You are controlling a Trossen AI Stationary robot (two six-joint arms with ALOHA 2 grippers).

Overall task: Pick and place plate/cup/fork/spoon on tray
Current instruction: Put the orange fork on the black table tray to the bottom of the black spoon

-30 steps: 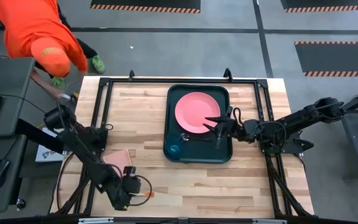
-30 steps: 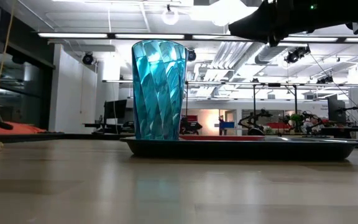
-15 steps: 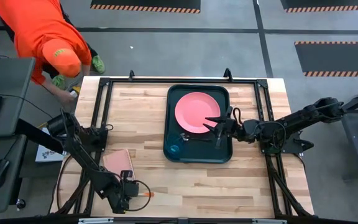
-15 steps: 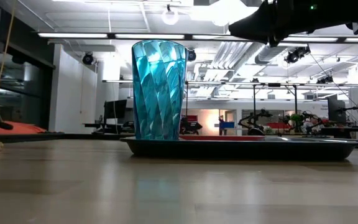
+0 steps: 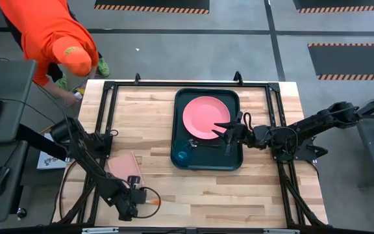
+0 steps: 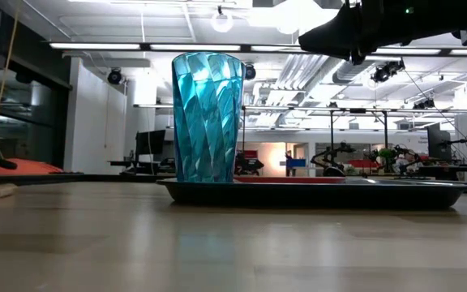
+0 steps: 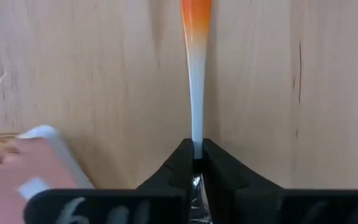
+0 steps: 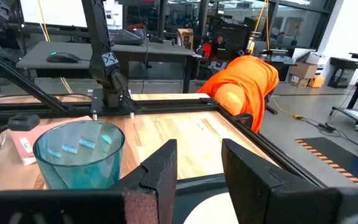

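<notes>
At table's near-left edge, your left gripper (image 7: 196, 163) pinches fork (image 7: 196, 68) by metal end; orange handle points away, lying on bare wood beside pink notebook (image 5: 123, 166). Your right gripper (image 5: 221, 132) hovers over tray (image 5: 234, 160), fingers partly open, nothing held. Plate (image 5: 204, 116) and cup (image 5: 182, 156) sit on tray, cup upright at near-left corner.

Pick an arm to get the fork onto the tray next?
Left. Its gripper is already shut on the fork at the table's near-left edge. The right gripper hovers open over the tray, holding nothing.
</notes>
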